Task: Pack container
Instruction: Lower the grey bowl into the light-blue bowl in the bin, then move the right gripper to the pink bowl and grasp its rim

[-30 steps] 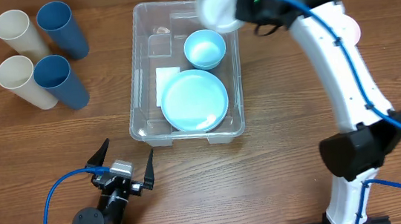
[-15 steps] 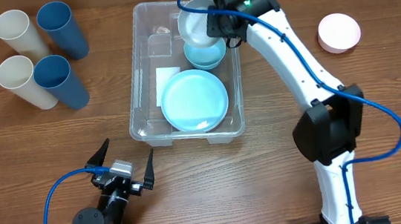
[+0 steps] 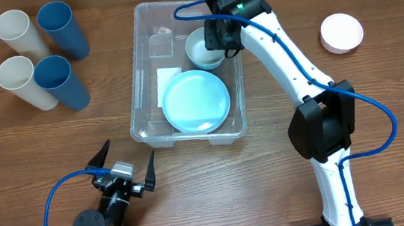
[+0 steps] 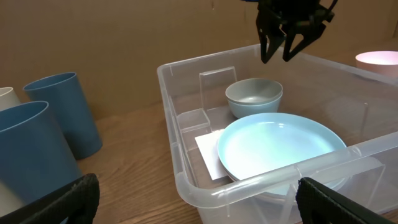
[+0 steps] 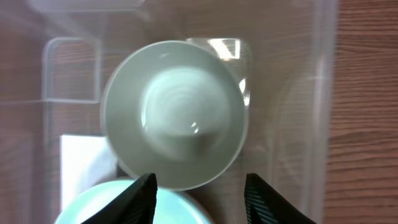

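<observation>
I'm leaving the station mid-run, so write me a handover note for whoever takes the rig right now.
Left gripper: open, idle at the table's near edge.
Right gripper: open, empty, above the pale bowl in the container.
Done: light blue plate and bowl lie inside.
Left, probably: pink bowl on the table to the right, four cups to the left.
</observation>
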`<state>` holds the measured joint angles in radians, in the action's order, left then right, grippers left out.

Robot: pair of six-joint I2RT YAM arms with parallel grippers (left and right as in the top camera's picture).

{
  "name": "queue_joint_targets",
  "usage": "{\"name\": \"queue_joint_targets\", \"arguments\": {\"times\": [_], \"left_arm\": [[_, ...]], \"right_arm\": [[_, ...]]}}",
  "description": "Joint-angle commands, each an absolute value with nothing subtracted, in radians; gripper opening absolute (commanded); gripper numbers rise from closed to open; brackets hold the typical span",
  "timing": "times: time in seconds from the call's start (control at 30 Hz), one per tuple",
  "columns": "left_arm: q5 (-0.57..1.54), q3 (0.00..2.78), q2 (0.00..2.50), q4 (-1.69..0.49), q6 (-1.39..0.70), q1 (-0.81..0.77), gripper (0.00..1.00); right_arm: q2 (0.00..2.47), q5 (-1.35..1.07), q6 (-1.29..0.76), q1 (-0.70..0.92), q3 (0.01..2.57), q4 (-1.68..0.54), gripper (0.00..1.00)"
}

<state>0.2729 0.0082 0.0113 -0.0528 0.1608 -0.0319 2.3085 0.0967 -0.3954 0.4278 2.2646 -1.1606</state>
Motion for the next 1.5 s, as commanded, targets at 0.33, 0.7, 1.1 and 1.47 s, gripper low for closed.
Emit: {"name": "queue_joint_targets", "arguments": {"times": [0.33, 0.7, 1.1, 1.47], "left_arm": [[0.271, 0.005, 0.004, -0.052, 0.172, -0.025, 1.00], [0.271, 0.005, 0.004, -0.052, 0.172, -0.025, 1.00], [0.271, 0.005, 0.004, -0.052, 0.172, -0.025, 1.00], [0.271, 0.005, 0.004, -0.052, 0.172, -0.025, 1.00]], "right_arm": [[2.122, 0.098, -0.634, 0.112, 2.345, -1.303, 0.63], [2.186, 0.050, -0.637, -0.230, 2.133, -1.240, 0.66], [2.336, 0.050, -0.662, -0.262, 1.999, -1.093, 0.61], [2.353, 0.050, -0.659, -0.252, 1.924, -1.056, 0.04]]}}
